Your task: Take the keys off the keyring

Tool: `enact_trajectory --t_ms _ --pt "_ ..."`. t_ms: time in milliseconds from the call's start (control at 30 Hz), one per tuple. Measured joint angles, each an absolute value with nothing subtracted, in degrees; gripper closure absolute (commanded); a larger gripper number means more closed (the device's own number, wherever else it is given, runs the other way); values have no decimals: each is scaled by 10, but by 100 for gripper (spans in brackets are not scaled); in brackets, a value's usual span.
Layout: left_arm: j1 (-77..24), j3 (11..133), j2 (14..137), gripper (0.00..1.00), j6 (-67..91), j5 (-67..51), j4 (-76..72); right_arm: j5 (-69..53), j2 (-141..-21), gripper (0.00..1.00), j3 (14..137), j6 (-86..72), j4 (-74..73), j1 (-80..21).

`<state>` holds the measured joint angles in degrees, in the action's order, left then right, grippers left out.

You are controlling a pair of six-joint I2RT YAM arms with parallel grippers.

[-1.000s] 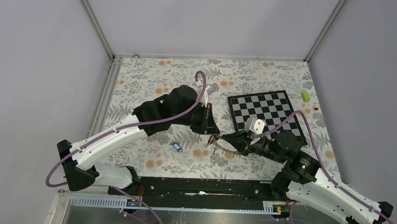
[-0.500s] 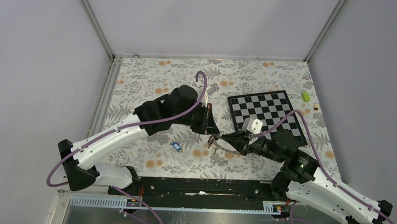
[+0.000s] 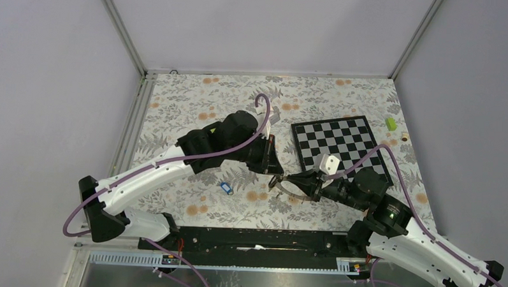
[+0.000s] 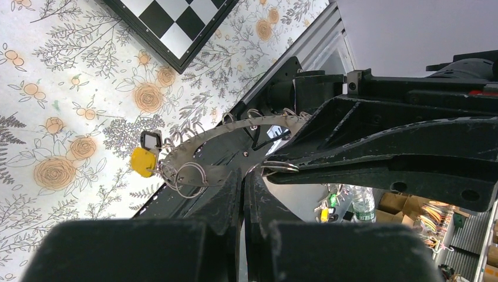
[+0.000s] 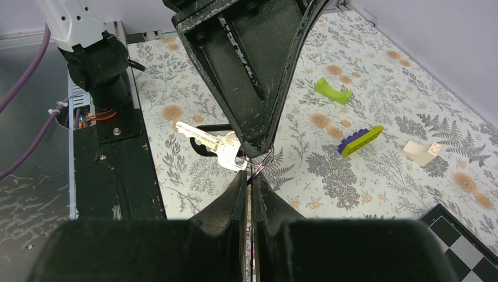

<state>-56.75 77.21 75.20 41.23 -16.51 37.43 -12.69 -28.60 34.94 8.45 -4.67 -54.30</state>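
The keyring (image 4: pixel 235 126) is a flat silvery hoop held up over the table. My right gripper (image 5: pixel 249 176) is shut on it, and the hoop shows edge-on between its fingers (image 5: pixel 235 202). My left gripper (image 4: pixel 245 171) is shut too, its tip meeting the right one (image 3: pixel 277 177). It pinches the head of a silver key (image 5: pixel 207 139) by its small split ring (image 5: pixel 265 161). Keys with a yellow tag (image 4: pixel 142 161) and a black tag (image 4: pixel 151 139) hang from the hoop's far end. A blue-tagged key (image 3: pixel 224 188) lies loose on the cloth.
The checkered board (image 3: pixel 341 143) lies right of the grippers, with a lime-green block (image 3: pixel 390 123) past its far corner. A green block (image 5: pixel 333 91), a purple and yellow-green stick (image 5: pixel 359 141) and a white piece (image 5: pixel 420 151) lie on the flowered cloth. The black rail (image 3: pixel 261 236) runs along the near edge.
Both gripper tips have shifted slightly right and toward the near edge together, carrying the keyring with them. Both stay shut.
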Motion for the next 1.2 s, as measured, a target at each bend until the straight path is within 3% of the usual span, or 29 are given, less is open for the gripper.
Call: enact_trajectory --t_ms 1200 --pt "-570 771 752 100 410 -175 407 -201 -324 100 369 88 -90 -539"
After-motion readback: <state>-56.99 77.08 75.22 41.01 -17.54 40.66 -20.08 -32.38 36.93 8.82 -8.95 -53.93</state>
